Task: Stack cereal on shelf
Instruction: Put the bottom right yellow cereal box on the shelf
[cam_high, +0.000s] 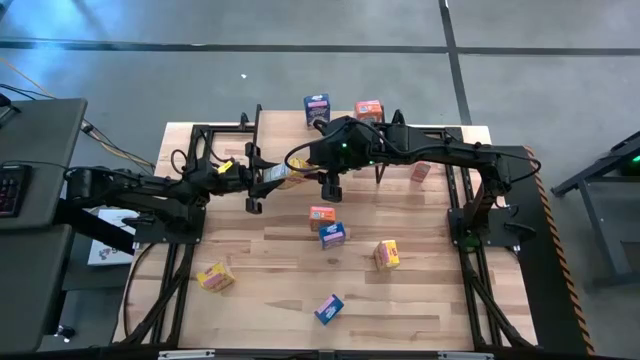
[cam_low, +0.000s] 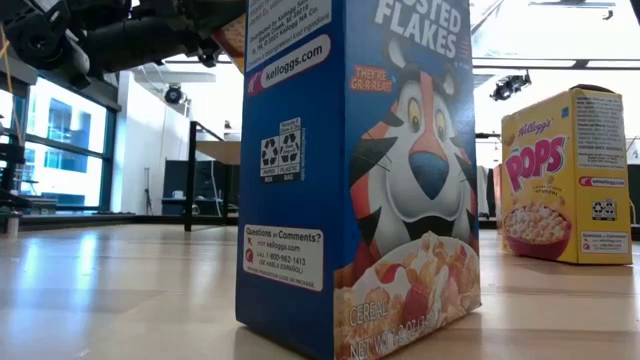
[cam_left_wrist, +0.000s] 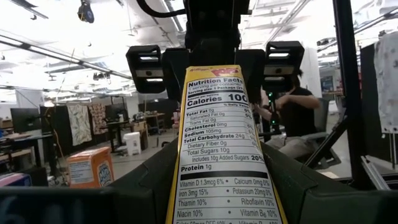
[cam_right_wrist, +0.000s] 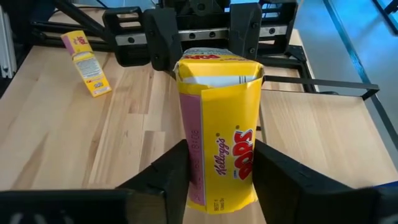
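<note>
A yellow cereal box (cam_high: 288, 178) hangs lengthwise between my two grippers above the far middle of the table. My left gripper (cam_high: 262, 184) is shut on its left end and my right gripper (cam_high: 322, 172) on its right end. The left wrist view shows the box's nutrition panel (cam_left_wrist: 217, 143), the right wrist view its top end. A blue box (cam_high: 317, 108) and an orange box (cam_high: 369, 110) stand at the far edge. Whether they are on the shelf, I cannot tell. A wood plank on a black leg (cam_low: 218, 152) shows far off in the low view. My left gripper pinches the yellow box between its two fingers (cam_left_wrist: 140, 186), which lie on opposite sides of the end (cam_left_wrist: 205, 205) toward the table's left. They come nearly level from the left, along the box. The box is clear of the table. My right gripper pinches the box's other end (cam_right_wrist: 217, 186) between its two fingers (cam_right_wrist: 171, 174), one on each opposite side. They slant down from the table's right, along the box's length. The box reaches away from them toward the left gripper, clear of the table.
Loose boxes lie on the table: orange (cam_high: 321, 215), blue (cam_high: 333, 235), yellow (cam_high: 387, 254), yellow (cam_high: 214, 277), blue (cam_high: 328, 308) and one by the right arm (cam_high: 421, 171). Black frames stand along the table's left and right sides.
</note>
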